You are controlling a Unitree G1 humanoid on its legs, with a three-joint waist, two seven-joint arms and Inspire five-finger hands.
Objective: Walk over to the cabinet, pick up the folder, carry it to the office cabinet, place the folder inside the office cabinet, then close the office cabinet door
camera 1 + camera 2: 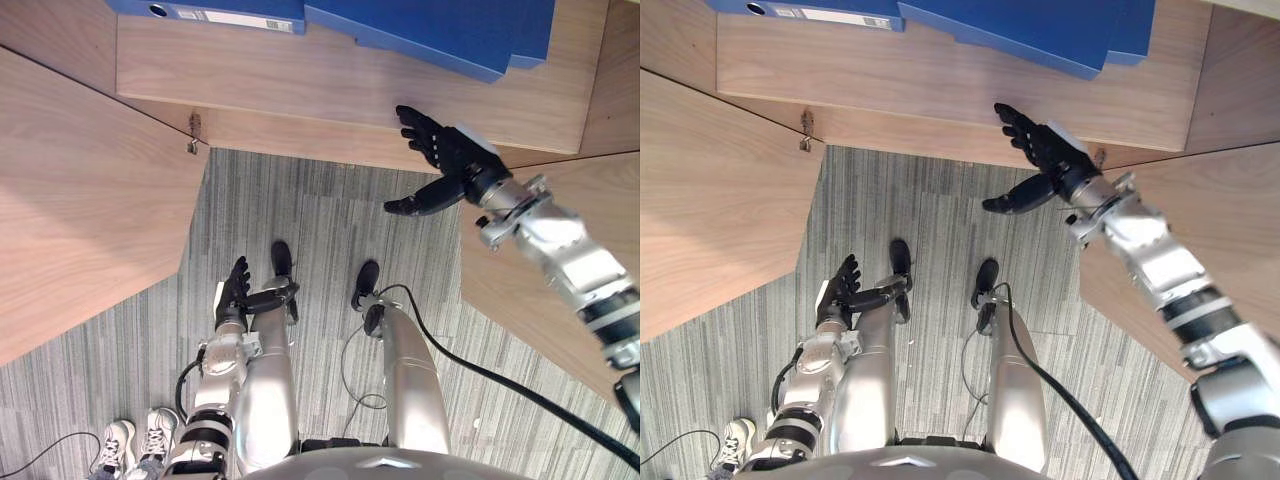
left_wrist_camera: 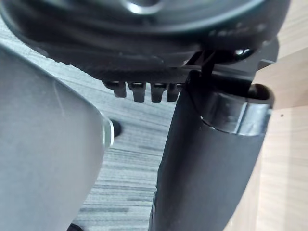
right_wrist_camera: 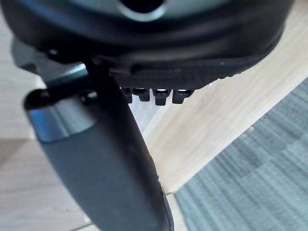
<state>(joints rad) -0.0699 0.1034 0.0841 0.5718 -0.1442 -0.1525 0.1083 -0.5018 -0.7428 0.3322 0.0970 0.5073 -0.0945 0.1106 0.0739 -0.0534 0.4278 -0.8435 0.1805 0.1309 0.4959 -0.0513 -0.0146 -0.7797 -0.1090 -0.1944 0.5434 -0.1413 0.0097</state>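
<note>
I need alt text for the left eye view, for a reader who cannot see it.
The robot's right hand, open and empty, is raised before a wooden cabinet shelf on which blue folders lie. Both cabinet doors stand open over grey carpet; the left hand hangs low, open. A person's white shoes show at the lower left corner.

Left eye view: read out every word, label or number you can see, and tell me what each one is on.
White spine label on the blue binder: there is print, but it is too small to read.
Blue folders beside it: no text shows.
There is no other readable text.
</note>
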